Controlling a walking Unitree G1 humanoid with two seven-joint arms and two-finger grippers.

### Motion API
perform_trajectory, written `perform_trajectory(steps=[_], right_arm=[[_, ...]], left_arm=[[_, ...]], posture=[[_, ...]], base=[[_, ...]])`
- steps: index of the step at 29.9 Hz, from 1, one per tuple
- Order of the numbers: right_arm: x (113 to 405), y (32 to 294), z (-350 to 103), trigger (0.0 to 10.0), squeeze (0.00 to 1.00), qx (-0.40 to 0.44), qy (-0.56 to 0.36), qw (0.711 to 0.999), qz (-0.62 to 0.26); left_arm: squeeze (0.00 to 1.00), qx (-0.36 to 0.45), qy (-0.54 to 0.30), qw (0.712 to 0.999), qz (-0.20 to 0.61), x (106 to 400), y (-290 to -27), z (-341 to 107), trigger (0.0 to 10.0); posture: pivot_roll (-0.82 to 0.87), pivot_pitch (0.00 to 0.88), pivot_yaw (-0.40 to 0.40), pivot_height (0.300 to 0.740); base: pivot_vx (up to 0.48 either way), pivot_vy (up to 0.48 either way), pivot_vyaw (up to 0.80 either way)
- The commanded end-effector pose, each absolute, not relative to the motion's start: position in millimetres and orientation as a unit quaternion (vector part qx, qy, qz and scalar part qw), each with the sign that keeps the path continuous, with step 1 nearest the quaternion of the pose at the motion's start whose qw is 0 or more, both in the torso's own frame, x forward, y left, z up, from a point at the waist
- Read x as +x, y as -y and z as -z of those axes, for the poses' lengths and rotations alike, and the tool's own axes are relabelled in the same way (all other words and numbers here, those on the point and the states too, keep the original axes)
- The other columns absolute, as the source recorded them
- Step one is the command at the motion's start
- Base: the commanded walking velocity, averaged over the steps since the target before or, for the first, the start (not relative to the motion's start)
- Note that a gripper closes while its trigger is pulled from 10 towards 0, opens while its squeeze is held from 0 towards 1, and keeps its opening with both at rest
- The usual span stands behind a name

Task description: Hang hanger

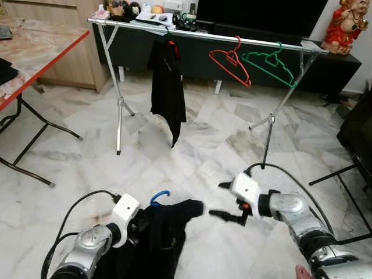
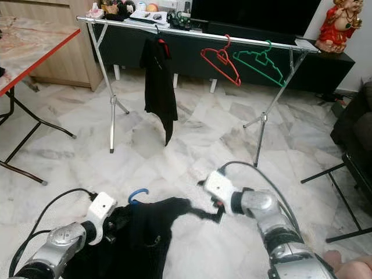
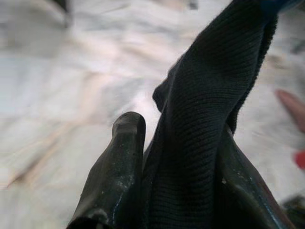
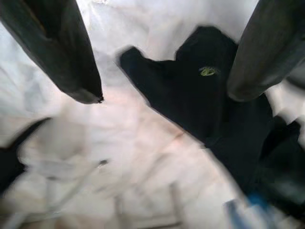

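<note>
Not hung yet: left gripper (image 1: 145, 224) pinches the black shirt (image 1: 165, 232) on its blue hanger (image 1: 159, 196) (right gripper (image 1: 224, 200) fingers spread), rail (image 1: 203, 36) well ahead.

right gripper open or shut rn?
Open. The right gripper has its two black fingers spread wide apart with nothing between them, beside the black garment that the left gripper clamps.

Four hangers — red (image 1: 230, 65), green (image 1: 269, 65), blue (image 1: 159, 197), dark — and two black garments (image 1: 167, 87).
</note>
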State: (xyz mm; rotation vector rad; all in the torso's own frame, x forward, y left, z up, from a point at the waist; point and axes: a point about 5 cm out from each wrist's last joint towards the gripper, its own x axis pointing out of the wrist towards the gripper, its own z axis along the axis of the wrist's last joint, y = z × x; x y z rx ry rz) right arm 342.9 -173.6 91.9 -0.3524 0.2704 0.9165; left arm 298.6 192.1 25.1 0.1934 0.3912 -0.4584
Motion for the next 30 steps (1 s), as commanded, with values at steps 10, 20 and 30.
perform_trajectory(steps=[10,20,30], right_arm=[[287.9,187.0,3.2,10.0,0.00,0.001,-0.251,0.959,-0.130],[231.6,180.3,56.6,10.0,0.00,0.081,-0.373,0.924,0.032],[211.1,176.4,70.1,10.0,0.00,0.071,-0.407,0.908,0.065]], left_arm=[[0.00,0.086,-0.116,0.977,0.156,289.2,-212.4,-34.2,10.0],[0.00,0.041,-0.052,0.995,0.071,276.9,-237.8,-52.3,10.0],[0.00,0.037,-0.024,0.999,0.009,257.2,-254.0,-65.8,10.0]], posture=[[-0.03,0.127,-0.050,0.740],[-0.02,0.128,-0.051,0.740],[0.00,0.108,-0.046,0.740]], base=[[0.000,0.000,0.00],[0.000,0.000,0.00],[0.000,0.000,0.00]])
